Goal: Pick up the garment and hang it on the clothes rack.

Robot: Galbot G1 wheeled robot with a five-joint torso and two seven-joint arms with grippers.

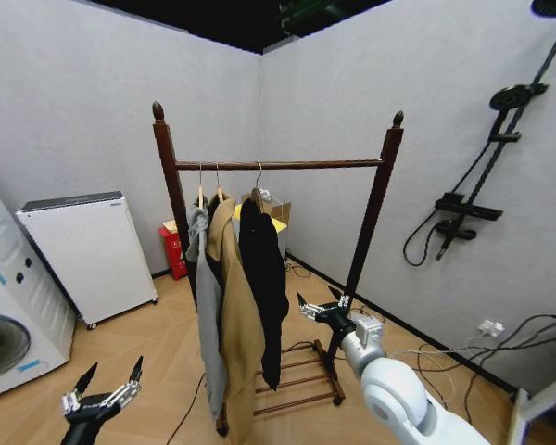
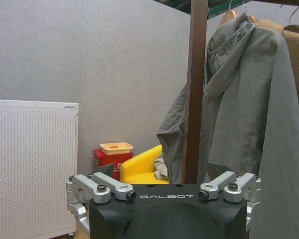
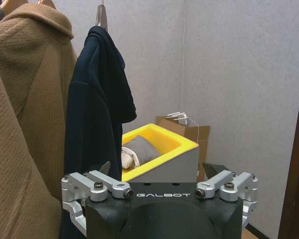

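The garment (image 1: 264, 278), a black long-sleeved jacket, hangs from a hanger on the clothes rack's bar (image 1: 278, 165), rightmost of three items. In the right wrist view the garment (image 3: 97, 114) hangs just ahead, beside a long tan coat (image 3: 25, 124). My right gripper (image 1: 320, 304) is open and empty, held a short way right of the garment at about mid height. My left gripper (image 1: 107, 385) is low at the front left, open and empty. Seen from its wrist, it points at the rack's left post (image 2: 194, 89) and a grey hooded jacket (image 2: 239, 114).
A white cabinet (image 1: 93, 250) and a washing machine (image 1: 5, 315) stand left of the rack. A yellow-topped bin (image 3: 159, 144) and a red box (image 2: 107, 157) sit behind it. A shower fitting (image 1: 482, 195) hangs on the right wall, with cables (image 1: 500, 343) on the floor below.
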